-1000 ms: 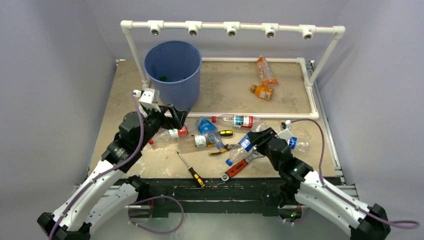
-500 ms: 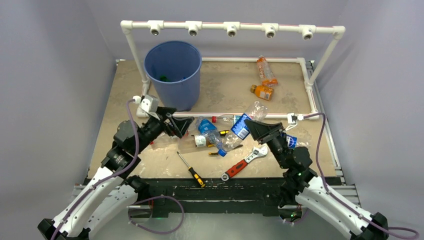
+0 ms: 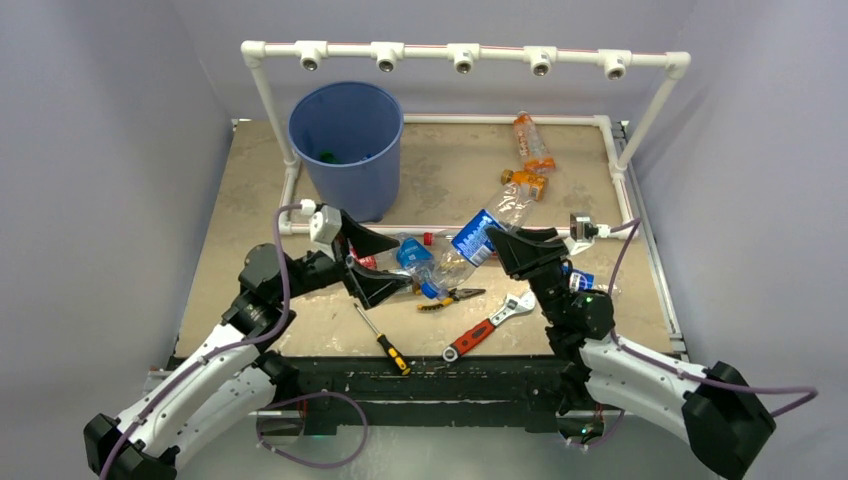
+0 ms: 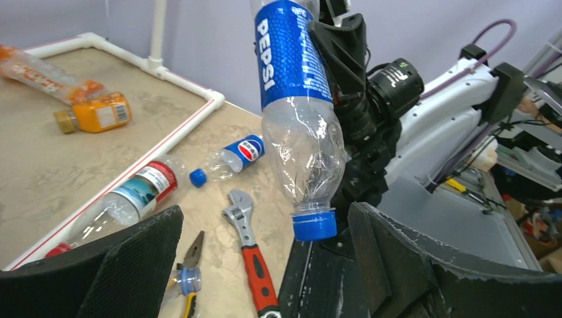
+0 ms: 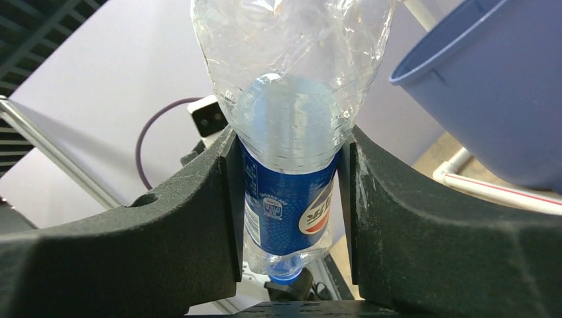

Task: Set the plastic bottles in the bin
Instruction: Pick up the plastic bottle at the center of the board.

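R gripper (image 5: 288,199): jaws clamped on Pepsi bottle (image 4: 301,132) at its blue label. Bottle tilted, cap end lowest, up off tabletop (image 3: 240,200), well apart from blue bin (image 3: 350,185). L gripper (image 3: 383,265): jaws wide open, empty, beside loose bottles (image 3: 412,252).

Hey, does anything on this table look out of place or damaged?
Yes. A wrench, pliers and a screwdriver lie among the loose bottles, though they are tools. The Pepsi bottle in the right end effector is crumpled and dented.
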`<state>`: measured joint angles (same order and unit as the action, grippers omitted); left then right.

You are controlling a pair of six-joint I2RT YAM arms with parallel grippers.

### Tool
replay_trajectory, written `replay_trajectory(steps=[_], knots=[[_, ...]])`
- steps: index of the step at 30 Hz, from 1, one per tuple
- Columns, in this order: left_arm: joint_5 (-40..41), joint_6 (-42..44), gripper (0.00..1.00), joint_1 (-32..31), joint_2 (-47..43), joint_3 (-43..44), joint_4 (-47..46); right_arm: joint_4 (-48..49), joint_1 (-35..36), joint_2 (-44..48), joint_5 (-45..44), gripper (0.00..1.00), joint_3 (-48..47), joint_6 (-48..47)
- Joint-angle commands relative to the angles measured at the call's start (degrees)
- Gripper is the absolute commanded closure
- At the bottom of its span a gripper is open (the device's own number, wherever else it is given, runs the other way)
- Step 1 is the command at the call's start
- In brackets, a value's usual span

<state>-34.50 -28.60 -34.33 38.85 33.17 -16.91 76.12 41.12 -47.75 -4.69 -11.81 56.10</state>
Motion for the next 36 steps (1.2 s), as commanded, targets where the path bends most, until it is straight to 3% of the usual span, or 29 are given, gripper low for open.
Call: replay_trajectory(steps=[1,14,32,36], knots=[[-5.5,-2.0,0.06,-0.7,1.6,-0.3,-5.7,16.4,0.4,-4.7,1.8,0.70,-0.2,2.0],[-8.9,-2.5,0.09,-2.7,4.6,-0.4,-6.9,25.4,3.9,-14.4,0.3,0.71,-3.9,2.0],[-8.7,-1.3,0.14,-4.1,6.7,0.5,-4.0,29.8,4.6,-16.3,-0.5,0.74,-7.6,1.4],[-8.7,-0.7,0.19,-4.6,7.2,1.0,-3.0,30.2,4.8,-16.4,-0.8,0.74,-7.6,1.1]])
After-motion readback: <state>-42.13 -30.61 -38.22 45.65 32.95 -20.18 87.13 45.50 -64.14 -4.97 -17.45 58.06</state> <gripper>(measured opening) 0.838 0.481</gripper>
